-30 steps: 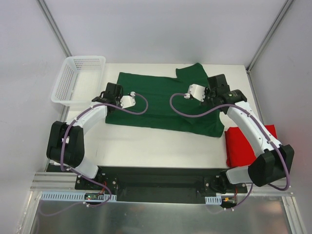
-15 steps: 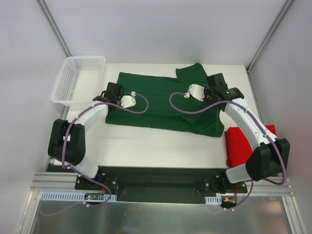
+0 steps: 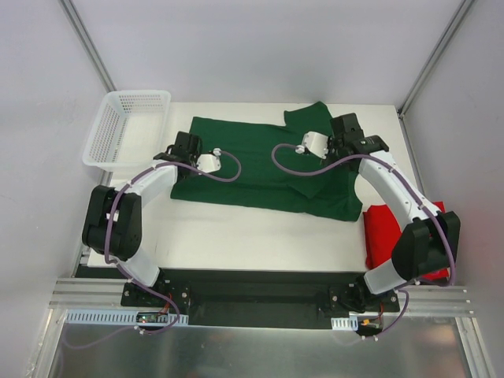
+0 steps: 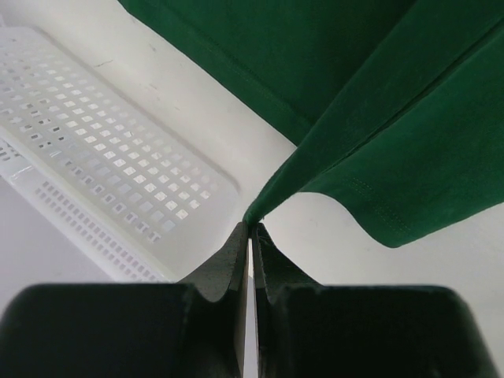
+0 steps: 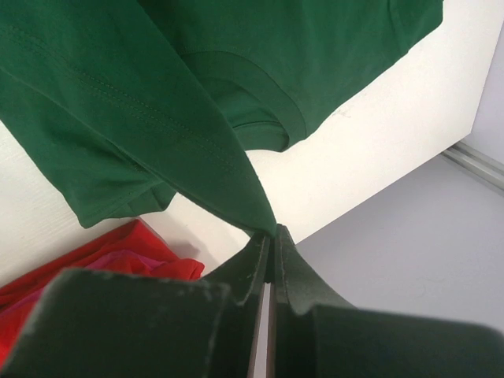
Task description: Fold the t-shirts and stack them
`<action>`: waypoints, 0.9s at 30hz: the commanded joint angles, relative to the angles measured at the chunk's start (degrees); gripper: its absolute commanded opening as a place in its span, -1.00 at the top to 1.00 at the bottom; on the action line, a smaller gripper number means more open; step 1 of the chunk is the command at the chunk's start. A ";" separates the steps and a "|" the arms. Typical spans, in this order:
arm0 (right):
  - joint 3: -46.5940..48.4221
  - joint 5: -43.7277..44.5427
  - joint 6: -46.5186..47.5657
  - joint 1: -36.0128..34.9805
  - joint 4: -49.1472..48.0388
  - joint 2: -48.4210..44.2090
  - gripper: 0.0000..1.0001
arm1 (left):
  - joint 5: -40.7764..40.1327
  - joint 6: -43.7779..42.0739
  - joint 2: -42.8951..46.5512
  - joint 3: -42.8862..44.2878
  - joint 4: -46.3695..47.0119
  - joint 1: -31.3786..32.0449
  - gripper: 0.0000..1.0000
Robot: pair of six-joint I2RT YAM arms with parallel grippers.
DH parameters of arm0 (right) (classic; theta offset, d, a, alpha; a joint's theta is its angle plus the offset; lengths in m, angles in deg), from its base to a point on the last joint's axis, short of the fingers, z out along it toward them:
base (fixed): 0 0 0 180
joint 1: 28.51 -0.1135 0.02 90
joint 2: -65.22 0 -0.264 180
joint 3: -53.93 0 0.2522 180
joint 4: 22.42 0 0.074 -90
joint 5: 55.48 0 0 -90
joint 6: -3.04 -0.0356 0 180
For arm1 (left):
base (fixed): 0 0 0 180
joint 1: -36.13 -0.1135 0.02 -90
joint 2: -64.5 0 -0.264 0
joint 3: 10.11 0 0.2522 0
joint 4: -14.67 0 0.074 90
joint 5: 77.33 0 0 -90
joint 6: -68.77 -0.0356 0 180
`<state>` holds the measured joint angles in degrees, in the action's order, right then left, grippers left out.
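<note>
Now the fold seems to be starting. Over the last second the right gripper (image 5: 272, 232) has carried its pinch of the green shirt (image 3: 244, 161) farther from the bases and slightly inward, and the cloth beneath it has begun to double over. The left gripper (image 4: 252, 228) has hardly shifted. Both pairs of jaws are pressed together on a thin edge of green cloth, which fans out from the tips and hangs down to the table (image 3: 236, 228).

I read this as the first fold getting under way (stacking is still far off). The red shirt (image 5: 94, 260) lies crumpled below and right of the right jaws, just beside the green one, and I cannot tell whether they touch. The basket (image 4: 102, 157) sits left of the left jaws, clear of the cloth.

It is hard to say which part each jaw holds, hem or sleeve, because the pinch disappears between the fingers. From above, the wrists cover both grips and the right arm hides part of the red shirt.
</note>
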<state>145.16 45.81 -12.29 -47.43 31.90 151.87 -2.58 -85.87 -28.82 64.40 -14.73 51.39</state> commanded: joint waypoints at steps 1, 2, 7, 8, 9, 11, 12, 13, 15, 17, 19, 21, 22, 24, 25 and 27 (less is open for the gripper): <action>3.12 0.31 0.56 0.46 -0.48 0.80 0.97 | -0.31 -1.45 -0.90 2.79 -0.01 -0.68 1.00; 3.12 0.23 0.65 0.55 -0.56 0.89 0.98 | -0.31 -1.54 -1.34 2.88 -0.01 -0.59 1.00; 3.21 0.23 0.56 0.55 -0.56 2.20 0.98 | -0.49 -2.07 -2.39 3.49 -0.01 -0.68 1.00; 3.30 0.31 0.56 0.55 -0.48 2.55 0.98 | -0.49 -2.15 -2.83 3.58 -0.01 -0.68 1.00; 3.39 0.23 0.47 0.64 -0.56 2.99 0.98 | -0.49 -2.33 -3.01 3.67 -0.01 -0.68 1.00; 3.56 0.31 0.39 0.64 -0.56 3.61 0.98 | -0.66 -2.59 -3.62 3.93 -0.01 -0.68 1.00; 3.65 0.31 0.38 0.72 -0.65 3.87 0.98 | -0.66 -2.68 -3.89 4.02 -0.01 -0.68 1.00; 3.74 0.31 0.30 0.72 -0.65 4.40 0.97 | -0.75 -2.77 -4.15 4.29 -0.01 -0.68 1.00; 4.00 0.40 0.21 0.72 -0.65 5.01 0.98 | -0.84 -3.03 -4.77 4.55 -0.01 -0.59 1.00; 4.27 0.49 0.30 0.72 -0.65 5.89 0.98 | -0.93 -3.12 -5.38 4.90 -0.01 -0.68 1.00; 4.62 0.57 0.38 0.99 -0.65 6.33 0.98 | -1.01 -3.21 -6.08 5.16 -0.01 -0.68 1.00; 4.97 0.58 0.30 1.25 -0.65 7.04 0.97 | -1.19 -3.47 -6.52 5.43 -0.01 -0.68 1.00; 5.40 0.75 0.38 1.25 -0.65 7.30 0.98 | -1.28 -3.56 -6.87 5.69 -0.01 -0.68 1.00; 5.85 0.84 0.56 1.34 -0.65 8.09 0.98 | -1.28 -3.74 -7.14 5.96 -0.09 -0.68 1.00; 6.20 0.93 0.82 1.51 -0.65 8.36 0.98 | -1.37 -3.65 -7.58 6.22 -0.01 -0.68 1.00; 6.90 1.28 0.91 1.69 -0.65 9.41 0.98 | -1.45 -3.74 -7.84 6.57 -0.01 -0.68 1.00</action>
<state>148.50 46.07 -12.29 -46.42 31.44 160.06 -2.99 -88.38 -36.06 68.44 -14.47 51.39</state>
